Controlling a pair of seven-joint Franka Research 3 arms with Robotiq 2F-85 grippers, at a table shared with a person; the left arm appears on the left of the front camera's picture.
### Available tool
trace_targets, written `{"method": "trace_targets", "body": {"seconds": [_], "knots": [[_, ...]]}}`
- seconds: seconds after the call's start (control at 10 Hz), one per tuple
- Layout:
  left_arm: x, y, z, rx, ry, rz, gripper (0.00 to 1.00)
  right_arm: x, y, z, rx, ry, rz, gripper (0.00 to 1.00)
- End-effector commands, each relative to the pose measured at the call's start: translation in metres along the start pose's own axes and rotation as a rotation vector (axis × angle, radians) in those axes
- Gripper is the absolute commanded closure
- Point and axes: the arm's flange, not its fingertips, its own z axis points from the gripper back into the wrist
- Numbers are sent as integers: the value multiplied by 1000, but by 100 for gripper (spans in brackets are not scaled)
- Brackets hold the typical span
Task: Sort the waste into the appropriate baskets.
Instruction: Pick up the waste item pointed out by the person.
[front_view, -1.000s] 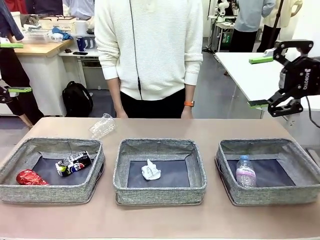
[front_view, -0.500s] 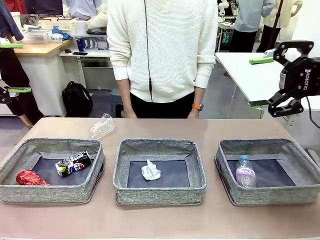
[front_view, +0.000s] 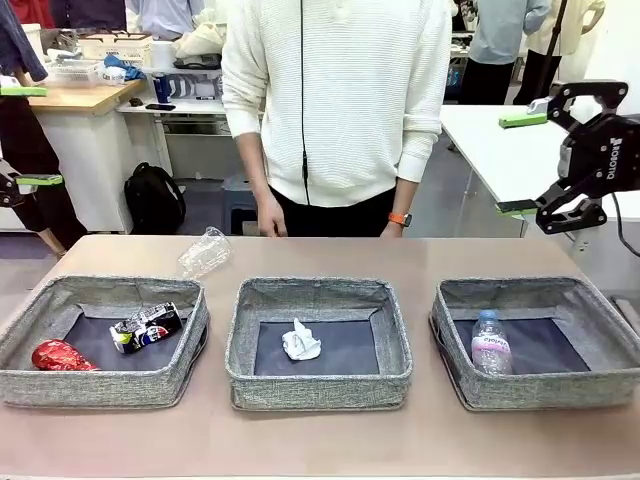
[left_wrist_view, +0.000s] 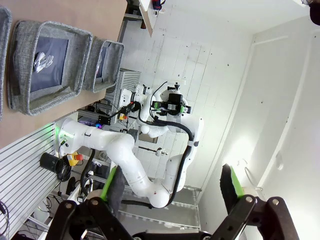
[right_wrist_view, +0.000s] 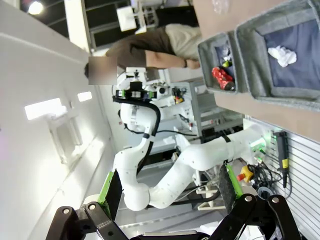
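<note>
Front view: my desk (front_view: 320, 440) carries three baskets, a person (front_view: 335, 100) standing behind it.
Left basket (front_view: 100, 383) holds the dark can (front_view: 146, 326) and red can (front_view: 58, 355); middle basket (front_view: 318, 385) holds the paper ball (front_view: 300, 340); right basket (front_view: 540, 385) holds the bottle (front_view: 490, 343). I see the container (front_view: 204, 251) lying on the desk just behind the left basket. My right end effector (front_view: 522, 162) hangs high at the right, jaws spread wide, empty; my left end effector (left_wrist_view: 172, 189) is likewise wide open, gripping nothing.
</note>
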Motion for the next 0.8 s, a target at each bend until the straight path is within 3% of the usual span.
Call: {"method": "trace_targets", "body": {"seconds": [0.0,0.7], "knots": [[-1,-2,-1,-17,6,-21,0,3,2,-3,24,4,23,0],[-1,-2,-1,-17,6,-21,0,3,2,-3,24,4,23,0]]}}
